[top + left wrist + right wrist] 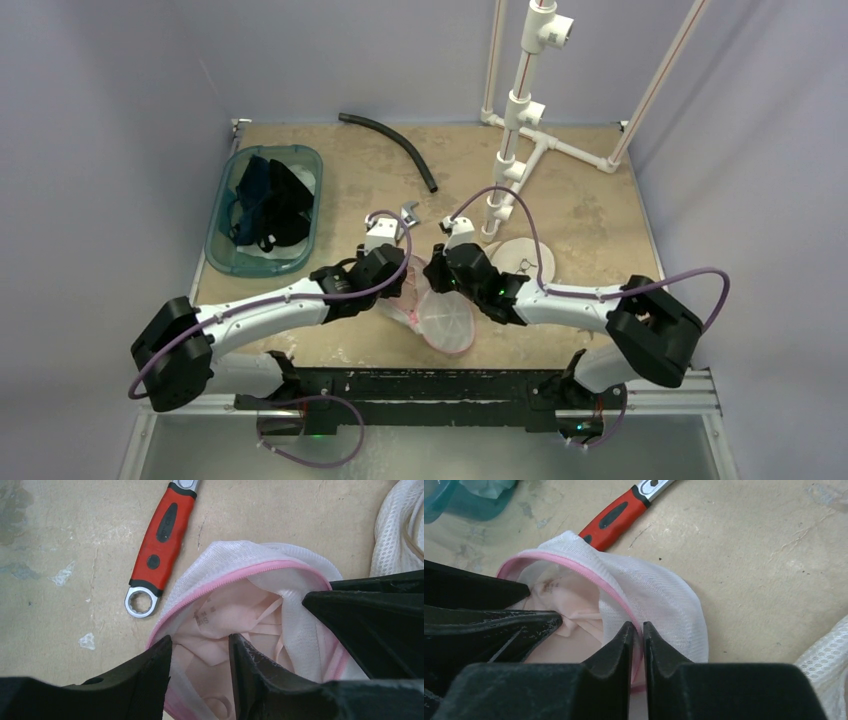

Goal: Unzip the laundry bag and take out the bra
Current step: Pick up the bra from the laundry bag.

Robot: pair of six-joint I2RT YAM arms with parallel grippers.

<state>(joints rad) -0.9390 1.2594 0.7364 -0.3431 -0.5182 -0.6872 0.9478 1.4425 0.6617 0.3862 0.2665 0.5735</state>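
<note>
Top: laundry bag at centre between the arms, bin at 10 o'clock.
Left wrist: left gripper jaws apart over bra, wrench at 11.
Right wrist: right gripper pinched on the bag's pink rim, left fingers crowding 9.

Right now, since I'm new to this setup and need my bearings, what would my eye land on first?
The white laundry bag with a pink zip, open at front centre: the right gripper pinches its rim, the left gripper pokes into its mouth, jaws apart over the pale pink bra. A red-handled wrench lies beside the bag; a teal tub of dark clothes sits far left.
</note>
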